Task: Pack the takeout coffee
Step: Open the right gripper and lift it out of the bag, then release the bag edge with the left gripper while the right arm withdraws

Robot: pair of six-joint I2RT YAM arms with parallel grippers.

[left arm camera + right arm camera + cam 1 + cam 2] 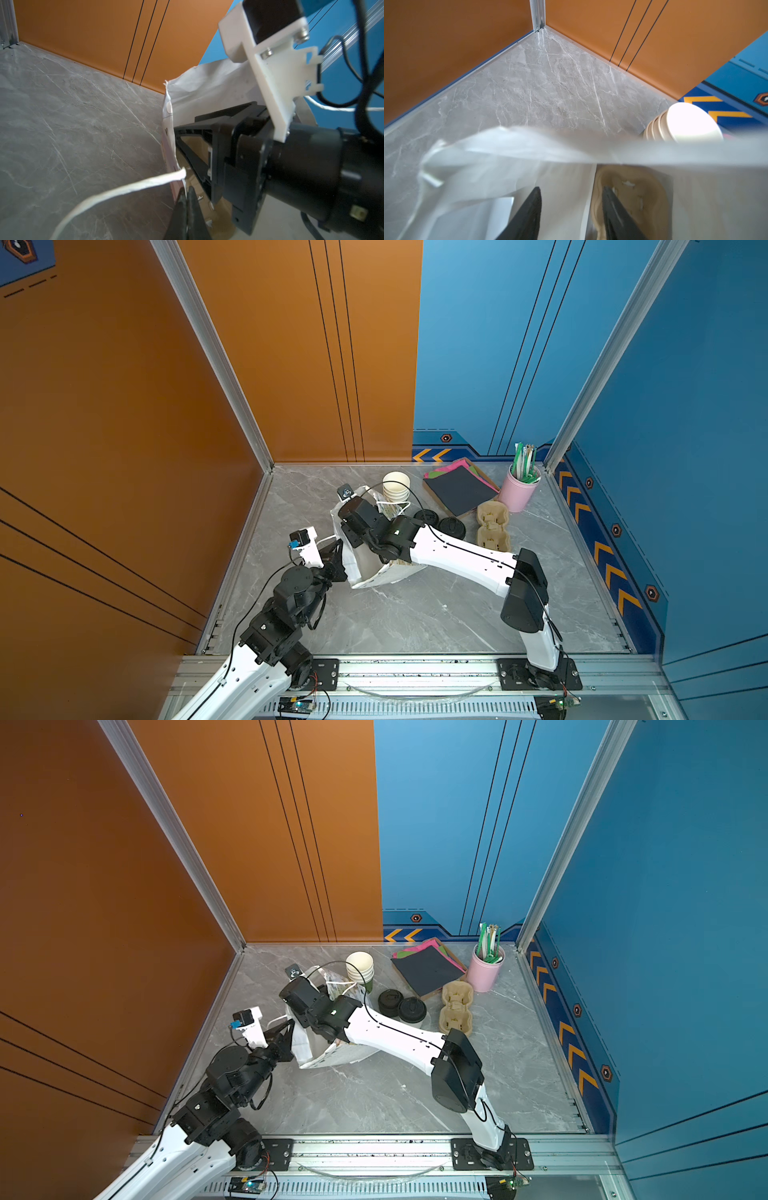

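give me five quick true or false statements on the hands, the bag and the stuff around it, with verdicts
1. The left hand is shut on the bag rim. True.
2. The right hand is outside the bag. False: it reaches down into the bag, fingers apart.
3. A carrier lies inside the bag. True, seen in the right wrist view.
4. The straws stand in a blue cup. False: they stand in a pink cup.
5. The cup stack stands on the table on the far side of the bag. True.
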